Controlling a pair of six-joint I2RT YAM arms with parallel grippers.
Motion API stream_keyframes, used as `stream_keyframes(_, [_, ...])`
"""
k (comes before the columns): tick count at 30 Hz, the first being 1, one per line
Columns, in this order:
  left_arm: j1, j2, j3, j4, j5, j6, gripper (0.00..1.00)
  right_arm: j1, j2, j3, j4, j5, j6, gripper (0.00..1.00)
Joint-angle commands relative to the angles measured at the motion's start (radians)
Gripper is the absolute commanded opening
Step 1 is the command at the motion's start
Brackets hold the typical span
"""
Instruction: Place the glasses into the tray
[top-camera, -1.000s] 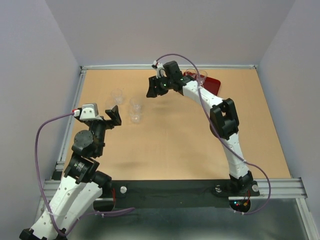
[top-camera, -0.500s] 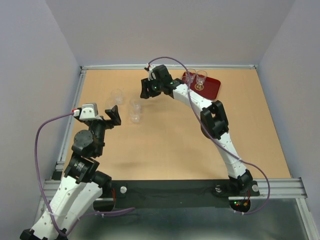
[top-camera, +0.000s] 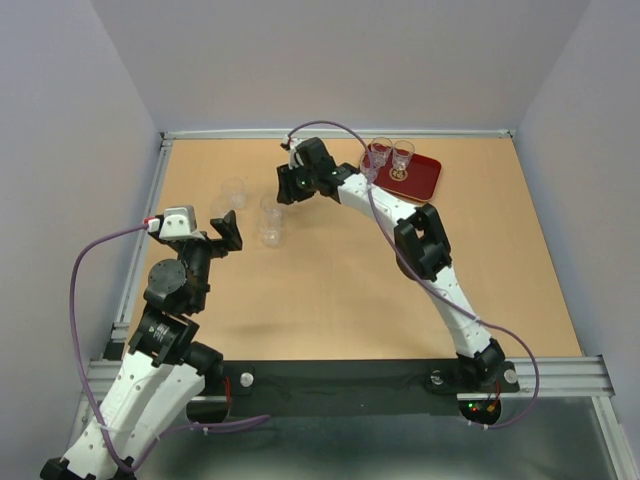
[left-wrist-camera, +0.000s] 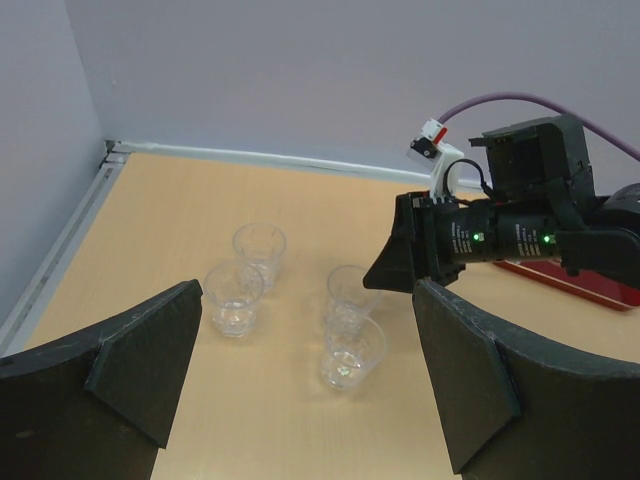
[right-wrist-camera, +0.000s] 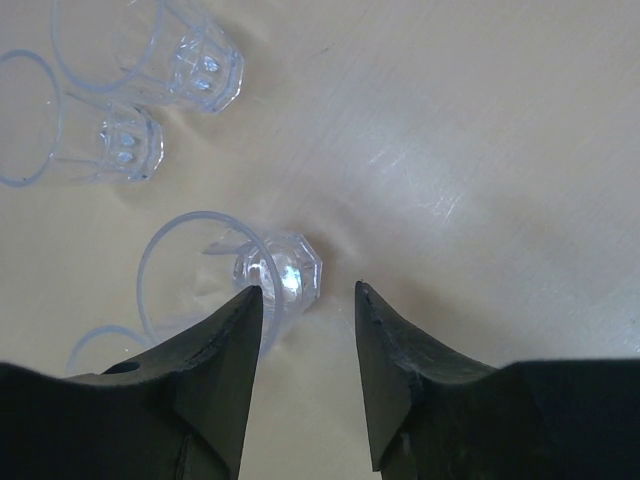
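The left gripper (left-wrist-camera: 305, 300) hangs wide open and empty, just short of four glasses (left-wrist-camera: 233, 298) standing clustered on the table (left-wrist-camera: 150, 220). Beside them the right gripper (right-wrist-camera: 308, 292) slants down, jaws partly apart on nothing, one glass's base just beside a finger. Farther right, three more glasses (top-camera: 402, 155) stand in the red tray (top-camera: 425, 180).

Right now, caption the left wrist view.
Four glasses on the table, framed by the open left gripper, right gripper beyond.

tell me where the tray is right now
In the top view, the tray lies at the far edge of the table, right of centre, just right of the right gripper, with three glasses standing on it.
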Motion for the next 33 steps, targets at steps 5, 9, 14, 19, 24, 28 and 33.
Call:
stream_keyframes(5, [0.007,-0.008,-0.001,0.051,0.009,0.009,0.98,0.017,0.009,0.057,0.003,0.072,-0.036,0.27])
stream_keyframes(9, [0.009,-0.008,-0.001,0.051,0.009,0.007,0.98,0.017,0.009,0.062,0.002,0.101,-0.056,0.18])
stream_keyframes(14, [0.009,-0.011,-0.001,0.051,0.004,0.009,0.98,0.016,-0.009,0.063,-0.001,0.14,-0.105,0.0])
stream_keyframes(19, [0.01,-0.017,-0.002,0.049,0.0,0.009,0.98,0.006,-0.103,0.014,-0.001,0.171,-0.22,0.0])
stream_keyframes(24, [0.01,-0.02,-0.002,0.048,0.003,0.007,0.98,-0.036,-0.247,-0.128,0.002,0.154,-0.32,0.0])
stream_keyframes(28, [0.012,-0.025,-0.002,0.048,0.007,0.006,0.98,-0.084,-0.358,-0.277,0.003,0.122,-0.36,0.0])
stream_keyframes(33, [0.012,-0.028,-0.002,0.046,0.01,0.006,0.98,-0.188,-0.505,-0.458,0.016,0.071,-0.406,0.01])
